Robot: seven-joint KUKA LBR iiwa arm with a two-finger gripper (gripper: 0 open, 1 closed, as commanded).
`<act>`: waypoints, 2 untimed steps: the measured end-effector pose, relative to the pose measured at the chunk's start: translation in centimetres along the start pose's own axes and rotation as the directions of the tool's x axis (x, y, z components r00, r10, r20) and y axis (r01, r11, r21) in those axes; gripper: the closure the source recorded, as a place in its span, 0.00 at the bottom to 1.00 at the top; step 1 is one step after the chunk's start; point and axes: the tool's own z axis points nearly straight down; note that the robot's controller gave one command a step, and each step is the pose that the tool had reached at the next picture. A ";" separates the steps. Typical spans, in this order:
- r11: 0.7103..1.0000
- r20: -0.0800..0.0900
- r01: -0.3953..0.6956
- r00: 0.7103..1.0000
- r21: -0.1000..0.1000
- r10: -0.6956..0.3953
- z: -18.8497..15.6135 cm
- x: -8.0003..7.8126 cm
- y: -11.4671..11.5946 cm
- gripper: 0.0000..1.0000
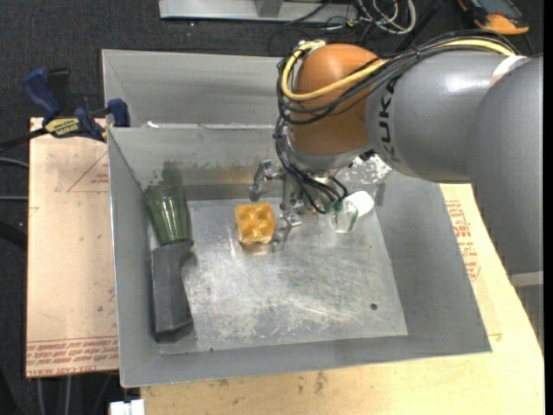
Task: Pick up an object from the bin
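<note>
Gripper (275, 201) hovering low at back of bin (328, 296), jaws spread, one tip just beside yellow waffle-textured block (254, 223); green cup (168, 215) standing far left.

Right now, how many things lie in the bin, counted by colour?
Green: 1, the cup
Dark grey: 1, the block
Yellow: 1, the cube
White and green: 1, the small thing
Clear: 1, the crumpled thing, partly hidden
Total: 5
</note>
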 end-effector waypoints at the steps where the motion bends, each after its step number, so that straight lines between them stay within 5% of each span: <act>1: 1.000 0.000 0.002 1.000 0.001 -0.002 4.1 0.0 -0.3 0.00; 2: 0.996 0.009 -0.092 0.996 -0.005 0.092 5.5 -0.1 -0.4 1.00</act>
